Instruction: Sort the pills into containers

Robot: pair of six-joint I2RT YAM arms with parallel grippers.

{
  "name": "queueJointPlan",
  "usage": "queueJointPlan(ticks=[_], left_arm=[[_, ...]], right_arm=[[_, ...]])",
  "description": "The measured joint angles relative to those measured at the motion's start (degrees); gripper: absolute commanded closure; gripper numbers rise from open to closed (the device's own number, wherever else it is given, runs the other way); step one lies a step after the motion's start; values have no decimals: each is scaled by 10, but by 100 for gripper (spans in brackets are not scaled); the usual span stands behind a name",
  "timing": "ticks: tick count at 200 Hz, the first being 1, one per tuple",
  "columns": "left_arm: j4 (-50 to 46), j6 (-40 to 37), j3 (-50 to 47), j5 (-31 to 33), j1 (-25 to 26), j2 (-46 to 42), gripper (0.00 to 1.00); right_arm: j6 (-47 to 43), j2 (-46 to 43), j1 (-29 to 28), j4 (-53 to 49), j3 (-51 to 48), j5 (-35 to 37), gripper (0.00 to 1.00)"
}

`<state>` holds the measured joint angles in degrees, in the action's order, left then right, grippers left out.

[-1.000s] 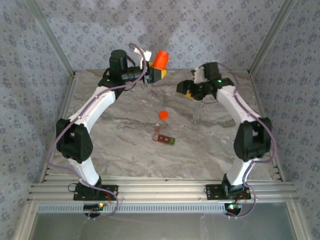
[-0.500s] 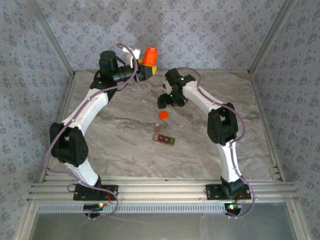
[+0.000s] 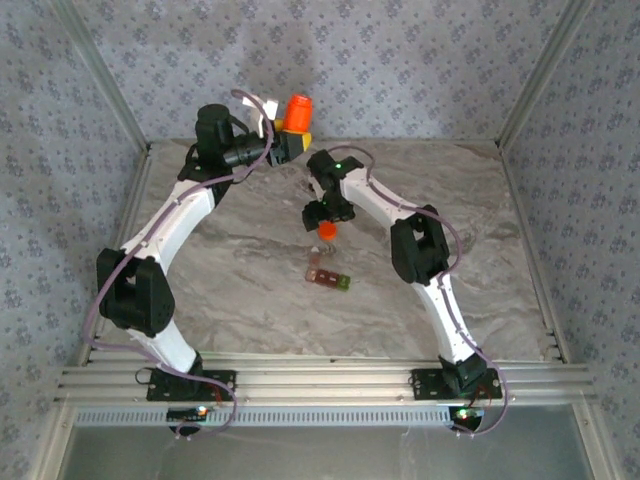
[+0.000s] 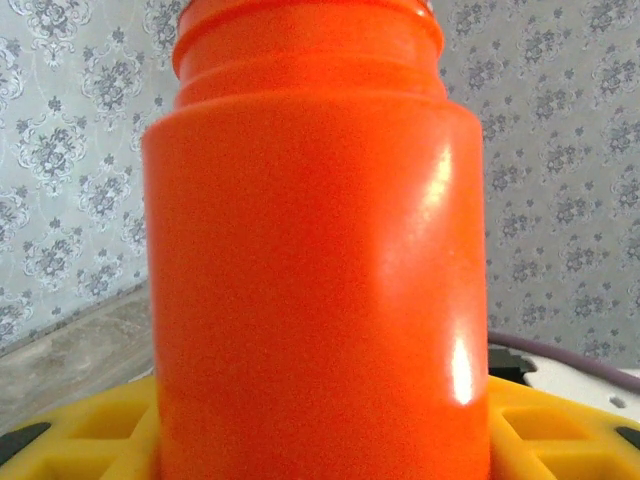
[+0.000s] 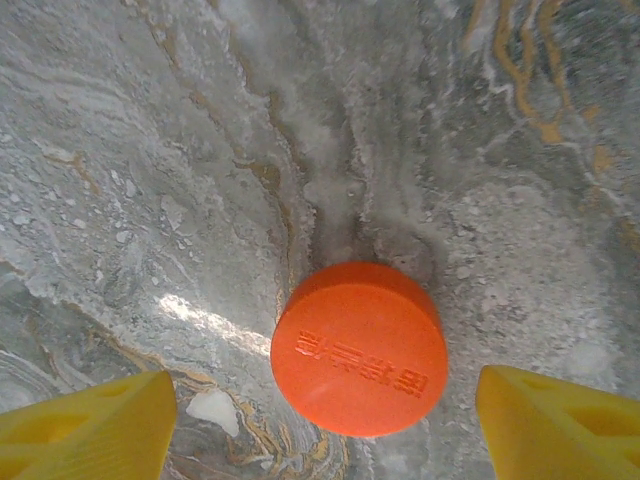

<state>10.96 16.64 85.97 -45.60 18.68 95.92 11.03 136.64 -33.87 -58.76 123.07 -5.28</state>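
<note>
Where the left arm reaches toward the far wall, the left gripper (image 3: 295, 140) is clamped on the orange bottle (image 3: 297, 108), holding it upright with its ridged neck uppermost, and the yellow fingers (image 4: 80, 430) press against either side of its base. A little to the right and nearer, the right gripper (image 3: 320, 213) hangs over the orange cap (image 5: 360, 348) on the marble table (image 3: 230, 270) — jaws spread wide, one yellow fingertip (image 5: 90, 420) either side of the cap and both apart from it. The cap lies flat, lettering up. Just nearer lie the containers (image 3: 326, 274) — a dark red-brown strip, green end to the right, flat on the table and clear of both grippers.
</note>
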Motion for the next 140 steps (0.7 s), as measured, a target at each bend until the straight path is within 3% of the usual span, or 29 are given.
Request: queueJointPlan(ticks=[140], left_arm=[[12, 9, -11, -2, -3, 0, 100]], right_arm=[[-4, 41, -4, -13, 17, 19, 38]])
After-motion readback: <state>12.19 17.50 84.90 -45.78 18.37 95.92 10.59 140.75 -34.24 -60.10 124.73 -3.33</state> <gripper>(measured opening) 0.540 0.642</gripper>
